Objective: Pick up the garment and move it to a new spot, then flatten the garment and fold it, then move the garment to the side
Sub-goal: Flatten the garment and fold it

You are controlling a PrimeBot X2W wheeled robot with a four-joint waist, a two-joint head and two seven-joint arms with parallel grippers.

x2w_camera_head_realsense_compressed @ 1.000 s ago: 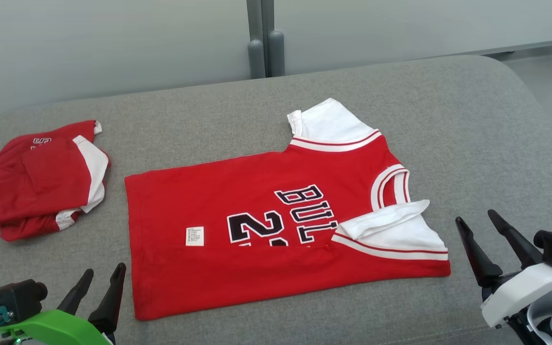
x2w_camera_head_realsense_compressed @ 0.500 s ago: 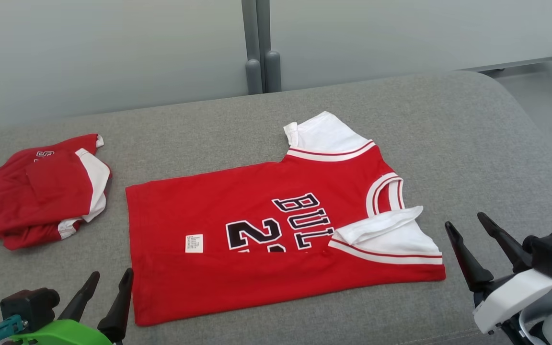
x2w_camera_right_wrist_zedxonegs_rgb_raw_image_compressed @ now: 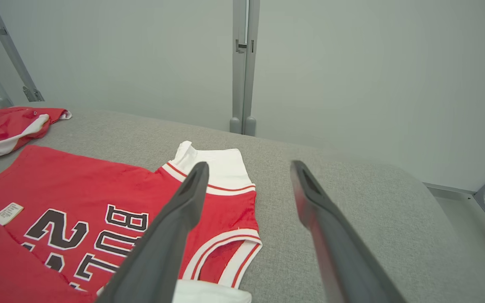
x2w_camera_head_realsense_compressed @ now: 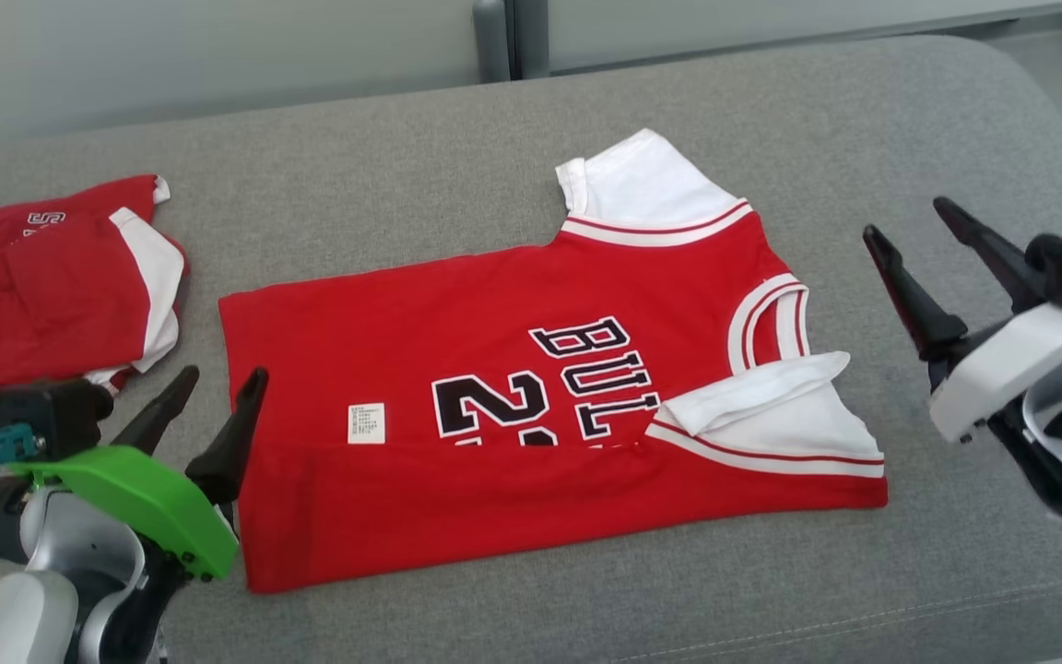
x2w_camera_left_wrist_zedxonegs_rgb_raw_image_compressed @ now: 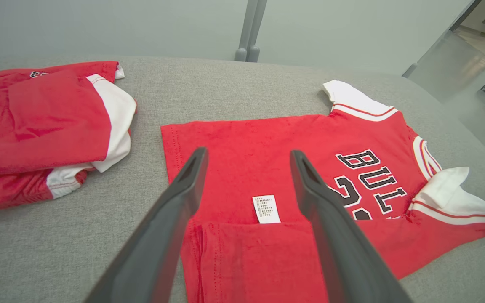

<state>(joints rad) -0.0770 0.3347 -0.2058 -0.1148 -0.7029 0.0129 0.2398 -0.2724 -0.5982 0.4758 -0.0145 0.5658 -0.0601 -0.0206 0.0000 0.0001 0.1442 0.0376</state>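
red-and-white fabric jersey lies lengthwise between wide-open, empty pincers — left gripper at its hem, right gripper farther off.

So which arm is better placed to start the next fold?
Probably left: the open left tool sits right at the hem of the jersey, while the open right tool hangs apart from the cloth.

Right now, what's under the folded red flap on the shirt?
The flap lies on the shirt's front. Past its edge show a white tag and the tops of the number and letters. The rest of the number and letters is covered and can't be read.
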